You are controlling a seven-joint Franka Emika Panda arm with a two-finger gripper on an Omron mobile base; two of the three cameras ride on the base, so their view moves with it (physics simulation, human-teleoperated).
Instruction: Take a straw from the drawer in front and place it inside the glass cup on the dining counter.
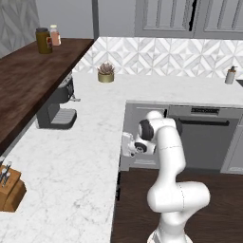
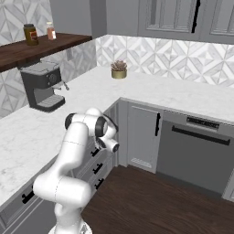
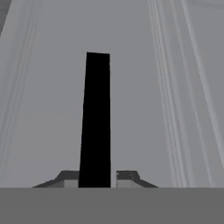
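- My hand (image 3: 97,183) is up against the drawer (image 3: 48,109) front, fingertips either side of the black bar handle (image 3: 95,118).
- Hand state: tips sit close on both sides of the handle, with a thin gap on one side. Looks clamped on it, or nearly; I can't confirm full contact.
- Progress: very early, by my read. Drawer front looks flush with its neighbours, so nothing is pulled out yet.
- Left to do: pull the drawer open, find and pick a straw, carry it to the cup, drop it in.
- Straw: presumably inside the shut drawer, so hidden from me. Contents can't be judged from here.
- Cup: nothing near my hand reads as one.
- From the right base view, my hand (image 2: 111,145) sits low against the cabinet run, under the marble surface (image 2: 27,132) edge.
- Up above my hand on the surface: coffee machine (image 2: 42,85) and a small potted plant (image 2: 119,69), both well apart from me.
- Next move: straight pull along the drawer axis, keeping the handle centred.
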